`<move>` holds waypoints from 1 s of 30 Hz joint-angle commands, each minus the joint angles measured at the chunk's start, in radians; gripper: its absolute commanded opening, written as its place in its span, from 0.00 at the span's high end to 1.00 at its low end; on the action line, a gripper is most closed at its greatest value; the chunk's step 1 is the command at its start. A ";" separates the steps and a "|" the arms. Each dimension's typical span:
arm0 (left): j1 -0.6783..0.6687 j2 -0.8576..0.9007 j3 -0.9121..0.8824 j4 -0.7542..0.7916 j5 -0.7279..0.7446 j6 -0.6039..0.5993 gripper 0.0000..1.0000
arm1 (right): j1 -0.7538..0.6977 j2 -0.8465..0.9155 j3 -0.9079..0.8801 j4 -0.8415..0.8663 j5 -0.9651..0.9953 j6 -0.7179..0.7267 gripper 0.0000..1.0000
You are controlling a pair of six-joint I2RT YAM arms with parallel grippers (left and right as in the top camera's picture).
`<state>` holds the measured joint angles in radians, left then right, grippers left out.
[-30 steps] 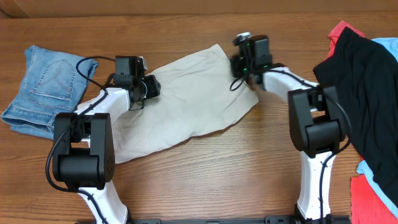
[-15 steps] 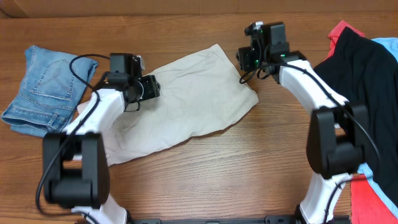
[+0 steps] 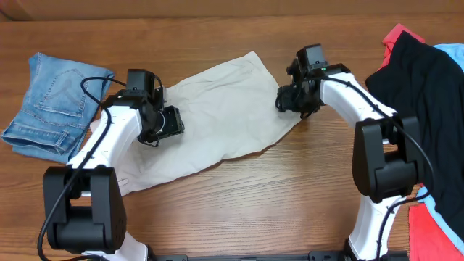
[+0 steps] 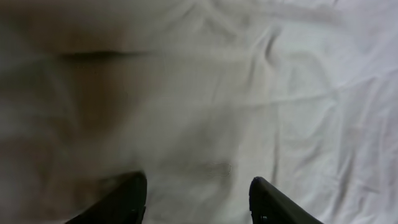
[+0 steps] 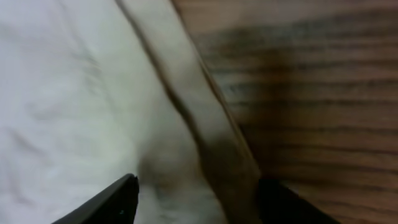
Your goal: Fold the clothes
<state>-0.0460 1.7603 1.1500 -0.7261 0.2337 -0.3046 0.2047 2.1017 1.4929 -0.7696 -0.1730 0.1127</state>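
Pale beige khaki shorts (image 3: 217, 116) lie spread flat across the middle of the table. My left gripper (image 3: 168, 123) is open, low over the shorts' left part; its wrist view shows only wrinkled beige cloth (image 4: 205, 106) between the open fingers (image 4: 196, 202). My right gripper (image 3: 286, 99) is open at the shorts' right edge. In the right wrist view the fingers (image 5: 196, 202) straddle the hem (image 5: 199, 118), cloth on the left and bare wood on the right.
Folded blue jeans (image 3: 54, 101) lie at the far left. A pile of black (image 3: 424, 101), red (image 3: 435, 228) and light blue (image 3: 453, 54) clothes fills the right edge. The wooden table (image 3: 254, 203) shows bare in front of the shorts.
My right gripper moved from beyond the shorts' top right corner down to their right edge. My left gripper shifted slightly toward me over the cloth. The shorts lie as before.
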 commanded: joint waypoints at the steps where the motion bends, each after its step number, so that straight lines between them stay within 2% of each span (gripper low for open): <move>1: 0.000 0.015 -0.007 -0.001 -0.008 0.012 0.44 | -0.006 -0.004 0.000 -0.004 0.064 0.049 0.33; 6: 0.000 0.015 -0.007 -0.001 -0.008 0.012 0.43 | -0.003 0.001 0.000 -0.040 0.050 0.048 0.33; 7: 0.000 0.015 -0.007 -0.002 -0.008 0.013 0.43 | -0.003 0.003 -0.001 -0.046 0.028 0.046 0.38; 9: 0.000 0.015 -0.007 -0.003 -0.008 0.013 0.43 | -0.001 0.003 -0.001 -0.061 -0.039 0.008 0.56; 11: 0.000 0.015 -0.007 -0.004 -0.008 0.013 0.42 | 0.000 0.003 -0.001 -0.089 -0.078 -0.014 0.88; 13: 0.000 0.015 -0.007 -0.005 -0.008 0.012 0.43 | 0.000 0.003 -0.001 -0.117 -0.084 -0.015 0.96; 16: 0.001 0.015 -0.007 -0.008 -0.008 0.013 0.43 | -0.004 0.003 -0.001 -0.178 -0.065 -0.003 0.96; 18: 0.001 0.015 -0.007 -0.009 -0.008 0.013 0.42 | -0.017 0.003 -0.001 -0.246 -0.012 0.063 0.96; 25: 0.002 0.015 -0.007 -0.010 -0.046 0.013 0.41 | -0.044 0.003 -0.002 -0.592 0.158 0.210 0.96; 30: 0.003 0.015 -0.007 -0.010 -0.062 0.013 0.40 | -0.034 0.002 -0.002 -0.658 0.156 0.224 0.96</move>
<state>-0.0460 1.7695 1.1500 -0.7345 0.1967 -0.3042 0.1654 2.1067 1.4910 -1.4269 -0.0639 0.2970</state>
